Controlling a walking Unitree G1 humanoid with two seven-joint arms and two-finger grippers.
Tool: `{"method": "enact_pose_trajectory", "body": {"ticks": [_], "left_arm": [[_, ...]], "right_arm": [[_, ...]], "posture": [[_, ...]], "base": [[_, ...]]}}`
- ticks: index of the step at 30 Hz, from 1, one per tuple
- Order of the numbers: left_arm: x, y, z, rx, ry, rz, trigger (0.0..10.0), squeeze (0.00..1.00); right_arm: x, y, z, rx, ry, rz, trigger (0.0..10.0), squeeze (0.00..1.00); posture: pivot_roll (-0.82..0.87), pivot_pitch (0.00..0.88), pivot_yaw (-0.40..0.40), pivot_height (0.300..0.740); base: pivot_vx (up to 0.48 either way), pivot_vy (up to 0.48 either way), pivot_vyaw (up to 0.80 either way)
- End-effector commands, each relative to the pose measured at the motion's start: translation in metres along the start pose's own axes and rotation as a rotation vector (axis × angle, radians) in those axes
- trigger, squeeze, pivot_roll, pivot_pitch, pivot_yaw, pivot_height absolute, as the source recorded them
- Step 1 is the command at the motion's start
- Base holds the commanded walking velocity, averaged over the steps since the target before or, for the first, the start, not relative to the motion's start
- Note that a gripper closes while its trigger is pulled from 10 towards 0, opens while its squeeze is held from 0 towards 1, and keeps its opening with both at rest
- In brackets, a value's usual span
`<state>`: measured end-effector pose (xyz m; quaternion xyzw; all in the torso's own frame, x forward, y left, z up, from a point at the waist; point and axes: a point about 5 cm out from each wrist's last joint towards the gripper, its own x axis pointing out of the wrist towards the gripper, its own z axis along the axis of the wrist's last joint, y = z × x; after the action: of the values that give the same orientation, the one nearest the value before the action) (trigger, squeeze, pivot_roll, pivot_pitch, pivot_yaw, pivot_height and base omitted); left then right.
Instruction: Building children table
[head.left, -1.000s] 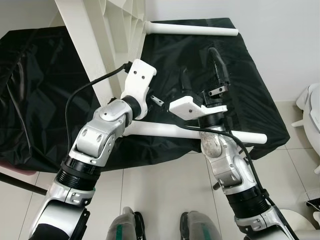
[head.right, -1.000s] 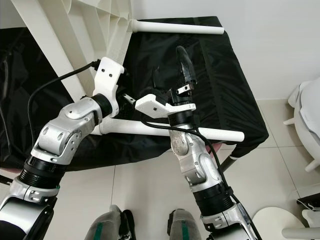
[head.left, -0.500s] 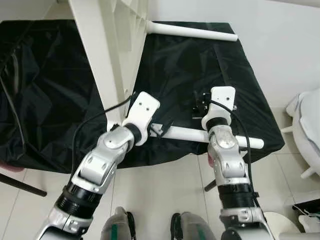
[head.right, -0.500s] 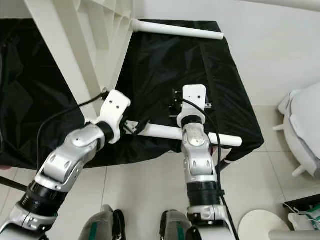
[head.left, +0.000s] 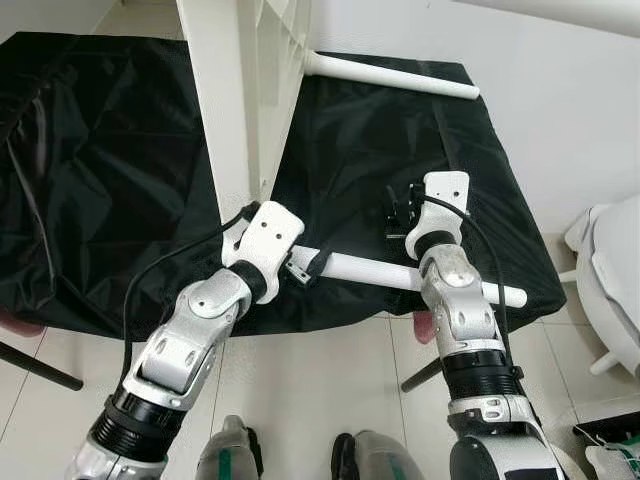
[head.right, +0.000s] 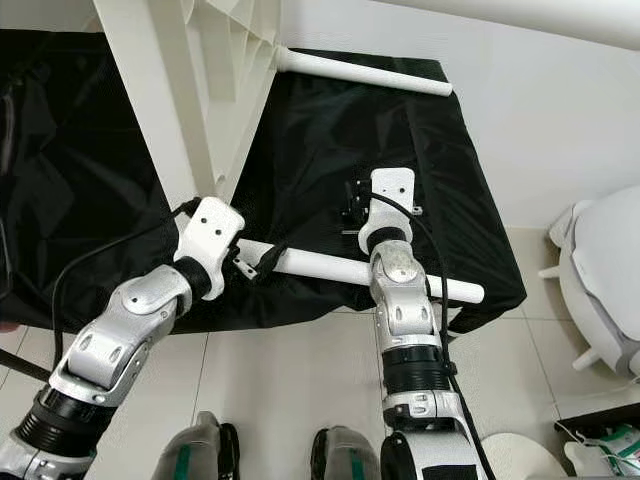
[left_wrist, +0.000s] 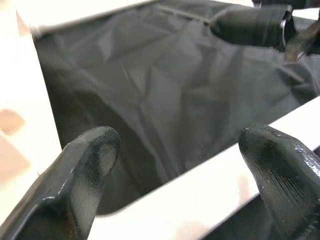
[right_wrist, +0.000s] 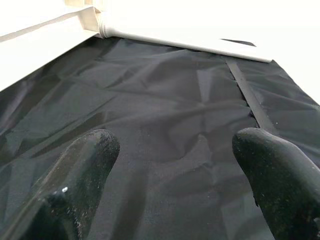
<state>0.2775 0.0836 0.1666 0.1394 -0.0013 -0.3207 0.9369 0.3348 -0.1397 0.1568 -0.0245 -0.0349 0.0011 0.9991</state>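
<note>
Left wrist view: left gripper spread above table leg.

No readable text, label, brand, number or sign appears in any of the views.
</note>
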Motion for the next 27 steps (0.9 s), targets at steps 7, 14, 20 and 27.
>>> {"method": "enact_pose_trajectory", "body": {"ticks": [7, 14, 20, 27], "left_arm": [[0.009, -0.010, 0.006, 0.058, -0.019, -0.110, 10.0, 0.00], [0.019, -0.028, 0.006, 0.114, -0.018, -0.259, 10.0, 0.00], [0.022, -0.049, -0.003, 0.169, 0.005, -0.445, 10.0, 0.00], [0.031, -0.051, -0.012, 0.203, 0.056, -0.482, 10.0, 0.00]], "right_arm": [[0.001, -0.007, -0.002, -0.004, 0.003, -0.027, 10.0, 0.00], [0.001, -0.016, -0.003, -0.009, 0.006, -0.061, 10.0, 0.00], [0.000, -0.037, -0.001, -0.013, 0.005, -0.152, 10.0, 0.00], [-0.001, -0.047, -0.001, -0.018, 0.004, -0.192, 10.0, 0.00]], "posture": [[-0.01, 0.049, -0.051, 0.740], [-0.03, 0.058, -0.035, 0.740], [-0.06, 0.061, -0.015, 0.740], [-0.07, 0.060, 0.001, 0.740]], "base": [[0.000, 0.000, 0.00], [0.000, 0.000, 0.00], [0.000, 0.000, 0.00], [0.000, 0.000, 0.00]]}}
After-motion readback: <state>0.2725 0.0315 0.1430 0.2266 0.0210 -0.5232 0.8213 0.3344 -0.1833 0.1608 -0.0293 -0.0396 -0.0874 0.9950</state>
